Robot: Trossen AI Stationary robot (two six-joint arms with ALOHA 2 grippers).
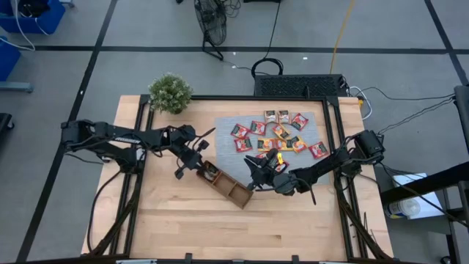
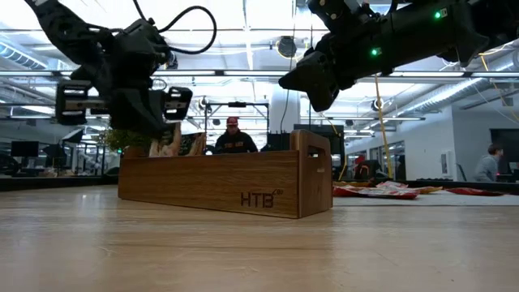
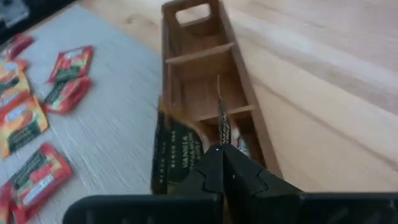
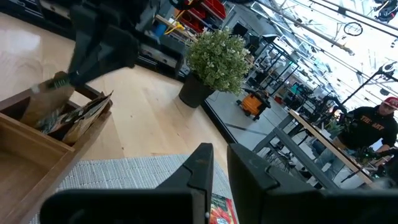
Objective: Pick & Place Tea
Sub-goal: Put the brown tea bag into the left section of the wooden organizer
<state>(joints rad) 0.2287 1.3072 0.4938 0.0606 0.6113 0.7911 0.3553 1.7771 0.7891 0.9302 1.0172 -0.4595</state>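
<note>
Red, orange and dark green tea sachets point(image 1: 275, 136) lie scattered on a grey mat point(image 1: 226, 123). The brown three-compartment tray point(image 1: 233, 189) sits aslant in front of the mat. A few sachets point(image 4: 79, 117) stand leaning in the compartment at its left end. My left gripper point(image 1: 192, 163) hangs over that compartment, shut on a sachet. My right gripper point(image 1: 256, 172) hovers above the tray's right end and the mat's near edge, its fingers point(image 4: 200, 167) a narrow gap apart and holding nothing. In the low view it sits well above the tray point(image 2: 227, 182). My left gripper point(image 3: 219, 163) pinches one tea sachet point(image 3: 220, 115) between its two fingertips, by one edge. The sachet shows edge-on, reaching out past the fingers toward the tray's end compartment point(image 3: 205, 99). The fingers slant down from above. I cannot tell whether its far edge touches the tray.
A potted plant point(image 1: 170, 93) stands at the table's far left corner. A dark sachet point(image 3: 174, 155) leans in the tray beside my left fingers. Bare wood lies along the table's near side. People and workbenches show in the room beyond.
</note>
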